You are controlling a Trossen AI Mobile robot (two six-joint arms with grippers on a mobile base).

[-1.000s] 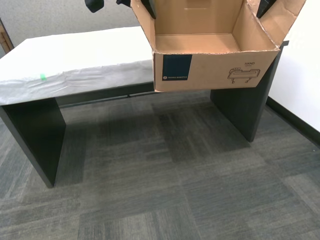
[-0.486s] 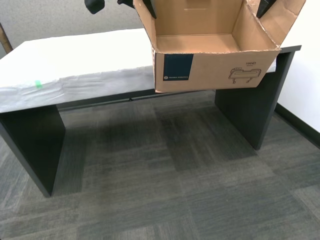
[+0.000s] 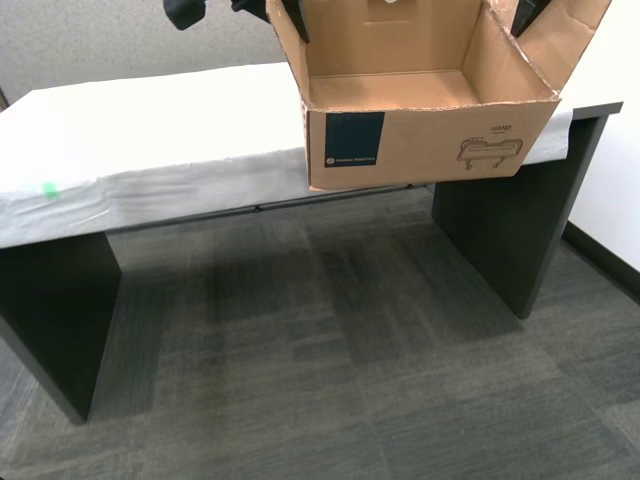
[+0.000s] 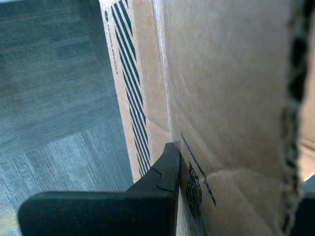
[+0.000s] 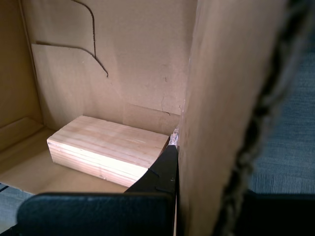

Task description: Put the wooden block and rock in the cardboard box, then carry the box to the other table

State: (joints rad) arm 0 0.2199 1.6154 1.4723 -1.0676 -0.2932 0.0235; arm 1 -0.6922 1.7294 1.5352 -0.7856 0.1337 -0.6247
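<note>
We hold the cardboard box (image 3: 430, 110) up in the air w/ both arms, over the near edge of the other bench (image 3: 150, 130), toward the exterior view's right. Box is open on top, flaps up; its front shows a dark blue label (image 3: 354, 138) at the exterior view's left and a small line drawing (image 3: 487, 148) at that view's right. Bench has a wrinkled white cover w/ a green tape mark (image 3: 47, 190) near its front edge, dark legs, grey carpet (image 3: 330, 380) below.

Our first hand (image 5: 197, 162) is closed onto a box side wall: one finger (image 5: 165, 169) lies inside against the wall, the other outside it. In the first wrist view the wooden block (image 5: 109, 149) lies flat on the box floor, just beside that inner finger, close to the wall.

Our second hand (image 4: 231, 187) is likewise clamped on a box wall, one finger (image 4: 167, 167) pressed to the printed outer face by the striped tape, the other mostly hidden at the frame edge.

Rock: only a sliver seen, in the first wrist view, at the inner fingertip between the block's end and the box wall; the exterior view's look into the box doesn't reach the floor near the front wall.
</note>
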